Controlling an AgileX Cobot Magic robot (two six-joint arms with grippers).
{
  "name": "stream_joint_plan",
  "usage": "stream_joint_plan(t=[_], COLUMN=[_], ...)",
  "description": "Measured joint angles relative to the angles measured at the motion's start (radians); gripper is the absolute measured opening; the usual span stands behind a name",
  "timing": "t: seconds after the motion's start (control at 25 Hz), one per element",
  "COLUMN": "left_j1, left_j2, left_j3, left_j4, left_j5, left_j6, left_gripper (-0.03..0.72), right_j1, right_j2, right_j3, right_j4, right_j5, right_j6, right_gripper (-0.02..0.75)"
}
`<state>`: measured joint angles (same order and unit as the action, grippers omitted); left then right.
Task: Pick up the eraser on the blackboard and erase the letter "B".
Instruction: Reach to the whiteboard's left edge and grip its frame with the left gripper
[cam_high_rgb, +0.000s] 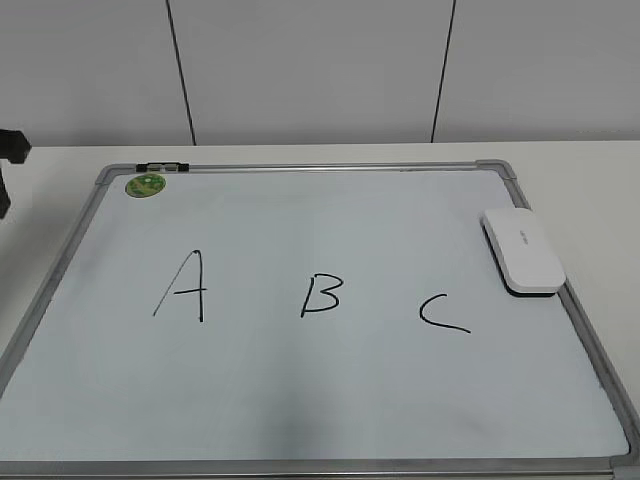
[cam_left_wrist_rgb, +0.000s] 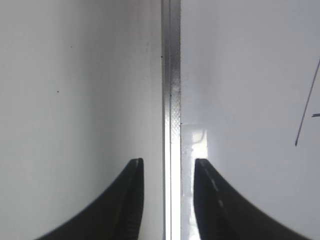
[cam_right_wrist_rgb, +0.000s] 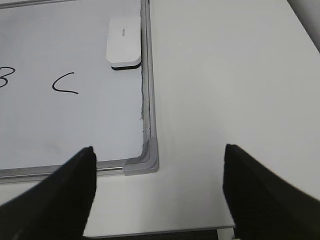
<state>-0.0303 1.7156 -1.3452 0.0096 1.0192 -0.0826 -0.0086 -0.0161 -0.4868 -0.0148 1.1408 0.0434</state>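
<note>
The blackboard (cam_high_rgb: 300, 400) lies flat on the table with black letters "A" (cam_high_rgb: 183, 286), "B" (cam_high_rgb: 322, 295) and "C" (cam_high_rgb: 443, 312). The white eraser (cam_high_rgb: 522, 250) rests on the board against its right frame, above the "C". In the right wrist view the eraser (cam_right_wrist_rgb: 124, 42) is far ahead, and only a piece of the "B" (cam_right_wrist_rgb: 4, 77) shows at the left edge. My right gripper (cam_right_wrist_rgb: 159, 150) is open wide and empty, short of the board's near right corner (cam_right_wrist_rgb: 145, 160). My left gripper (cam_left_wrist_rgb: 167, 162) is open and empty, high above the board's left frame (cam_left_wrist_rgb: 171, 75).
A small green round magnet (cam_high_rgb: 146, 185) sits at the board's far left corner beside a black clip (cam_high_rgb: 162, 167). A dark part of the left arm (cam_high_rgb: 10, 150) shows at the left edge. White table (cam_right_wrist_rgb: 225, 75) lies right of the board; a wall stands behind.
</note>
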Motion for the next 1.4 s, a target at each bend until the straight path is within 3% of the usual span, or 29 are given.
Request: stream_joint_plan(t=[0.32, 0.8, 1.4], left_j1=[0.0, 0.0, 0.0], left_j2=[0.137, 0.308, 0.414], left_j3=[-0.002, -0.131, -0.133], left_j4=[0.001, 0.013, 0.02], left_j5=[-0.048, -0.061, -0.089], left_j6=[0.0, 0.0, 0.0], left_gripper=[0.243, 0.243, 0.242], right_j1=[0.0, 0.0, 0.0], right_j2=[0.0, 0.0, 0.0], right_j3=[0.0, 0.0, 0.0], right_j4=[0.0, 0.0, 0.0], right_j5=[0.0, -0.002, -0.002], right_j6=[0.0, 0.0, 0.0], right_gripper=[0.587, 0.587, 0.587])
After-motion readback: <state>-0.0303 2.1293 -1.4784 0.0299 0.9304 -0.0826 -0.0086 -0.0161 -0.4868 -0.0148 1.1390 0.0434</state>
